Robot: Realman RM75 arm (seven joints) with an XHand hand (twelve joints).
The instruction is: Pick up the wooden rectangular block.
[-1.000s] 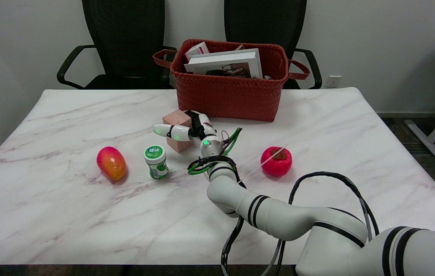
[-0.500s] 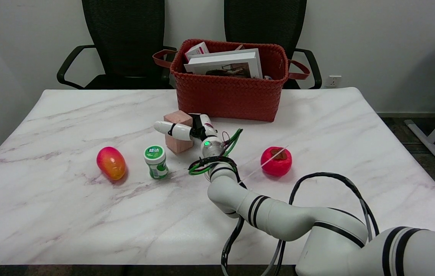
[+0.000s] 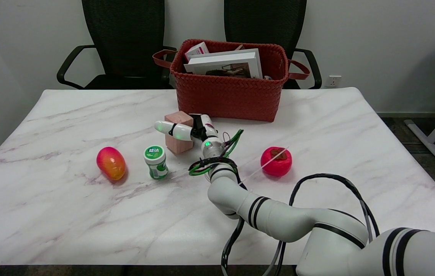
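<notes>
Head view: right hand (image 3: 192,130) around wooden block (image 3: 178,143)

Pale wooden block (image 3: 178,135), red woven basket (image 3: 229,96), white grey-veined marble table (image 3: 68,207).

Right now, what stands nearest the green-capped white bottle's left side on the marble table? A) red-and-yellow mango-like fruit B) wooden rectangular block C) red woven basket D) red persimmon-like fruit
A: the red-and-yellow mango-like fruit lies just left of the green-capped white bottle; the other three are right of it or behind.
</notes>
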